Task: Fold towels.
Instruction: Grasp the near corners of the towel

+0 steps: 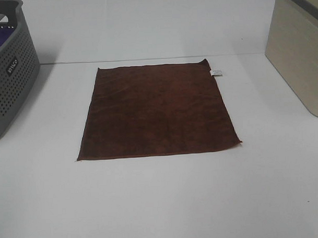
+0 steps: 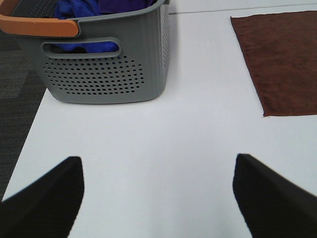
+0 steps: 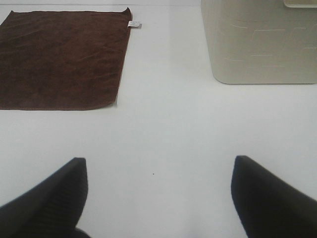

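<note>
The towel (image 1: pixel 156 113) lies spread flat and single-layered in the middle of the bench (image 1: pixel 162 202), its small white care tag (image 1: pixel 216 72) sticking out at the far right edge. It looks thin, soft and light, so it should drape limply rather than hold a shape. A pinch at a corner or along the stitched hem would likely serve best, since the flat middle offers nothing to get under. The near right corner (image 1: pixel 238 143) and the far right corner (image 1: pixel 204 60) each curl up slightly, which may give an easier entry. The bench is smooth, white and matte, so the cloth could slide when nudged from the side. A grey perforated basket (image 1: pixel 11 72) holding blue cloth (image 2: pixel 84 10) stands well apart to the left, and a beige bin (image 1: pixel 297 51) stands to the right, leaving open room around the towel. The left pincer (image 2: pixel 156 158) and the right pincer (image 3: pixel 158 158) both hover over bare bench, spread wide and holding nothing, each to its own side of the towel.
</note>
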`<control>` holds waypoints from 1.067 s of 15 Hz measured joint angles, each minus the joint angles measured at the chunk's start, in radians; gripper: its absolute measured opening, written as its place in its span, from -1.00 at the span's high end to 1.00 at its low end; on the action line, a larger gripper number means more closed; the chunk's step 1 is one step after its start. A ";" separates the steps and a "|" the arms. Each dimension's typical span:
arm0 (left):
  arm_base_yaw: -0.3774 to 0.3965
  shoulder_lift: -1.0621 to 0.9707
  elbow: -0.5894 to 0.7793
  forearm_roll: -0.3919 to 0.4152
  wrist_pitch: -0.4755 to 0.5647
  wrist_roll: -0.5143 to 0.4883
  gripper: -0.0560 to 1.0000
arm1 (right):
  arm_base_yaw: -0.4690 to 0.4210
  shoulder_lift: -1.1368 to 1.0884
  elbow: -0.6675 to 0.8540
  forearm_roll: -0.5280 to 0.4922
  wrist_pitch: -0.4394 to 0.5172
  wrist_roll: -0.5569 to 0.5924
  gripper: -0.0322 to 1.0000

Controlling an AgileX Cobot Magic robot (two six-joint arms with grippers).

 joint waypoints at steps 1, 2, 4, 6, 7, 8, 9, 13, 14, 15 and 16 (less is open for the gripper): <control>0.000 0.012 -0.005 -0.001 -0.005 -0.002 -0.55 | 0.000 0.005 0.000 0.000 -0.002 0.000 -0.55; 0.000 0.034 -0.012 -0.004 -0.029 -0.004 -0.54 | 0.000 0.028 0.000 0.000 -0.009 0.000 -0.53; 0.000 0.113 -0.020 -0.084 -0.189 -0.008 -0.52 | 0.032 0.128 -0.023 0.002 -0.070 0.001 -0.44; 0.000 0.183 -0.020 -0.138 -0.266 -0.008 -0.52 | 0.059 0.213 -0.056 0.004 -0.132 0.005 -0.42; 0.000 0.251 -0.022 -0.183 -0.319 -0.008 -0.52 | 0.080 0.279 -0.081 0.007 -0.157 0.005 -0.42; 0.000 0.321 -0.022 -0.231 -0.361 -0.003 -0.52 | 0.089 0.354 -0.107 0.008 -0.168 0.005 -0.42; 0.000 0.404 -0.022 -0.281 -0.400 0.014 -0.52 | 0.092 0.442 -0.135 0.009 -0.173 0.005 -0.42; 0.000 0.766 -0.060 -0.487 -0.463 0.190 -0.51 | 0.092 0.761 -0.266 0.056 -0.176 0.003 -0.42; 0.000 0.852 -0.084 -0.530 -0.466 0.234 -0.51 | 0.092 0.842 -0.298 0.073 -0.176 -0.002 -0.42; 0.000 0.936 -0.115 -0.568 -0.469 0.267 -0.51 | 0.092 0.923 -0.326 0.095 -0.178 -0.005 -0.42; 0.000 1.018 -0.142 -0.592 -0.470 0.292 -0.51 | 0.092 0.995 -0.348 0.119 -0.180 -0.020 -0.42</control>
